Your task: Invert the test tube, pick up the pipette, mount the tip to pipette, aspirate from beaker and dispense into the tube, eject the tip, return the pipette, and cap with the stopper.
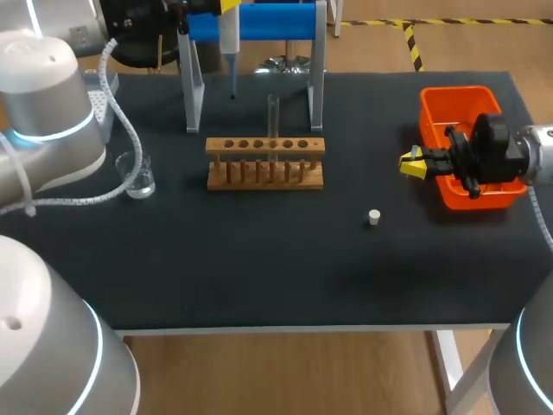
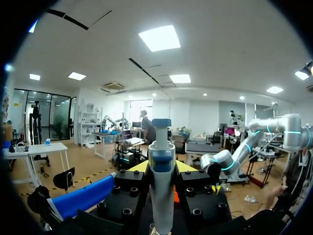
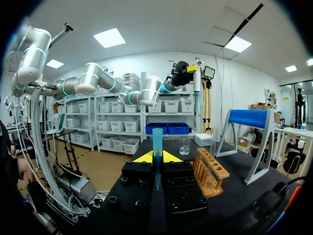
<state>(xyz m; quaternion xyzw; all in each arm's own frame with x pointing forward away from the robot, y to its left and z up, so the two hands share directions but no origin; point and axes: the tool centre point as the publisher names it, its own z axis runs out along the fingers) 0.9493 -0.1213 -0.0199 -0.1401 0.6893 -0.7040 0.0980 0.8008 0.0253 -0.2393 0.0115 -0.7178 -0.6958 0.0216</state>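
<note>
My left gripper (image 1: 226,7) is at the far edge of the table by the blue stand (image 1: 276,22), shut on the white and blue pipette (image 1: 230,43), which hangs shaft down. In the left wrist view the pipette (image 2: 162,196) stands upright between the yellow tips of the left gripper (image 2: 161,169). A clear test tube (image 1: 273,112) stands upright in the wooden rack (image 1: 265,162). My right gripper (image 1: 413,164), beside the orange bin, is shut on a blue pipette tip (image 3: 157,139). The beaker (image 1: 138,177) sits left of the rack. A small white stopper (image 1: 373,217) lies on the mat.
The orange bin (image 1: 471,99) stands at the right edge of the table, just behind my right wrist. The stand's grey legs (image 1: 192,86) rise behind the rack. A white tip box corner (image 1: 104,99) shows at the far left behind my left arm.
</note>
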